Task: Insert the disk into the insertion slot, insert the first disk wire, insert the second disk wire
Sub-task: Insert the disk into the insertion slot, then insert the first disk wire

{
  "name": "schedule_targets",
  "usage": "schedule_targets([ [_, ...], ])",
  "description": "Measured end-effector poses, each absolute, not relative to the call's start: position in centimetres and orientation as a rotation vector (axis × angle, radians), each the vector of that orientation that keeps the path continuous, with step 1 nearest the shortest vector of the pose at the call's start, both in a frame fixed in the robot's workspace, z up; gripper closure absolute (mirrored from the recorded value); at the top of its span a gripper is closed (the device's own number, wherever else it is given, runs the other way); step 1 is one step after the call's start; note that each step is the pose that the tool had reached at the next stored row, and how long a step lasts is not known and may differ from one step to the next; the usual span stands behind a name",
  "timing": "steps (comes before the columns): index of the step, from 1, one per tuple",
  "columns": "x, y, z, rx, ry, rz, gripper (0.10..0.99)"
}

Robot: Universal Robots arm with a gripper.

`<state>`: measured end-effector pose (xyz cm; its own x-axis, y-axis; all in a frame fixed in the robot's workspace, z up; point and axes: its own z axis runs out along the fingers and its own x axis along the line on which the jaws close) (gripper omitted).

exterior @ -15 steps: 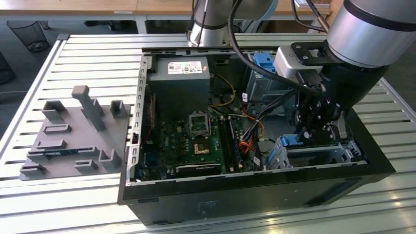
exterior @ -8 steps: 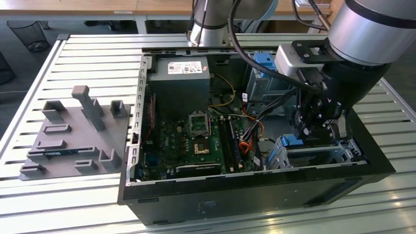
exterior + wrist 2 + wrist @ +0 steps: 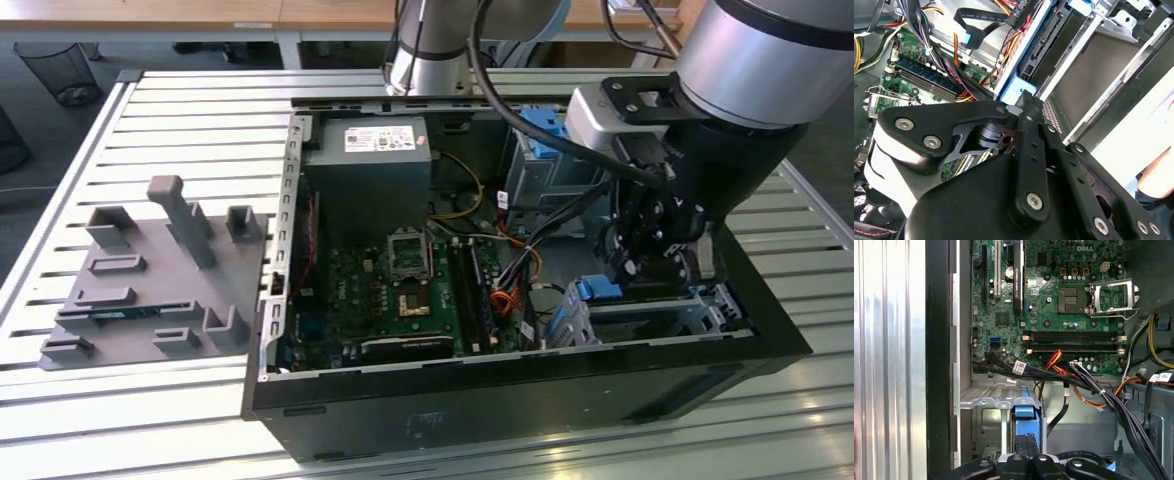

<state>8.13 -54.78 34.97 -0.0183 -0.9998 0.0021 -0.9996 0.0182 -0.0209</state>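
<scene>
The hand (image 3: 1026, 442) is closed beside the blue end of the disk (image 3: 1024, 412), partly entered into the insertion slot (image 3: 667, 318) at the exterior view's right, while the loose wires (image 3: 1054, 374) seemingly await plugging.

Green motherboard (image 3: 400, 295), power supply (image 3: 367, 160), grey fixture plate (image 3: 134, 310) on slatted table (image 3: 120, 420).

Bright, even overhead light, strong glare on slatted table (image 3: 174, 110) in exterior & first wrist views, sheen on arm (image 3: 754, 50), PC case (image 3: 534, 400) interior dimmer w/ soft shadows, second wrist view blown white along one side, gripper (image 3: 1025, 100) close-up slightly soft, motherboard (image 3: 1054, 300) evenly lit.
</scene>
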Motion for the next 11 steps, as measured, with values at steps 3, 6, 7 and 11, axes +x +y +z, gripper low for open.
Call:
schedule_targets([
  [3, 8.13, -54.78, 35.05, -2.192, 2.232, -0.026, 0.980],
  [6, 8.13, -54.78, 35.07, -2.192, 2.232, -0.026, 0.980],
  [7, 8.15, -54.78, 35.08, -2.192, 2.232, -0.026, 0.980],
  [11, 8.41, -54.78, 35.08, -2.192, 2.232, -0.026, 0.980],
])
